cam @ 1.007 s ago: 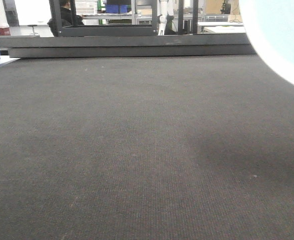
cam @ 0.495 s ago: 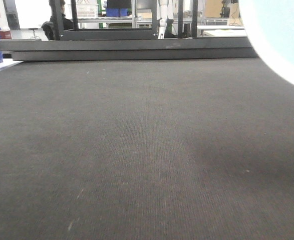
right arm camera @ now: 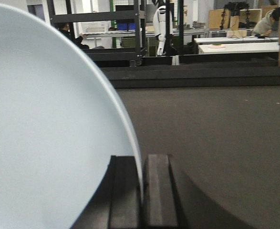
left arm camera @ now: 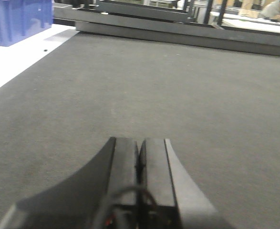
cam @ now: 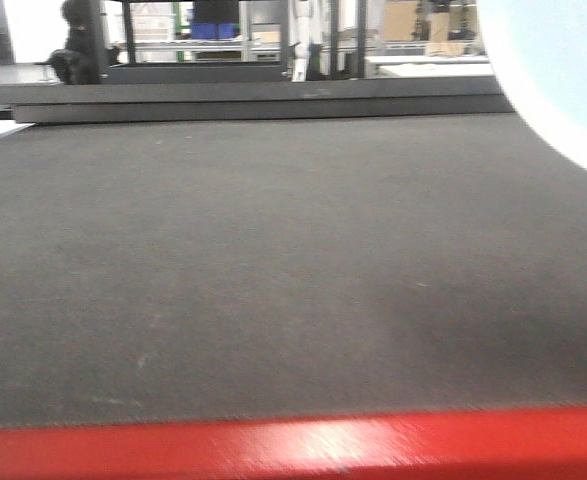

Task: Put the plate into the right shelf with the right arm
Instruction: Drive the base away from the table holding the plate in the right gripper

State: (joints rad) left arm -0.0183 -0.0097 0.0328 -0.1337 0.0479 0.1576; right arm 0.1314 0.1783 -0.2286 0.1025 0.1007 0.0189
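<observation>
The red edge of the surface has slid into the front view, suggesting the base is backing away, with the plate clamped in the right pincer and the left pincer pressed together, empty.

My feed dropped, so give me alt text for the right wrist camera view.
The right gripper pinches the rim of a pale plate, which stands on edge and fills the left half of the view. Beyond it lies a dark grey mat, with black beams and a workshop behind.
</observation>
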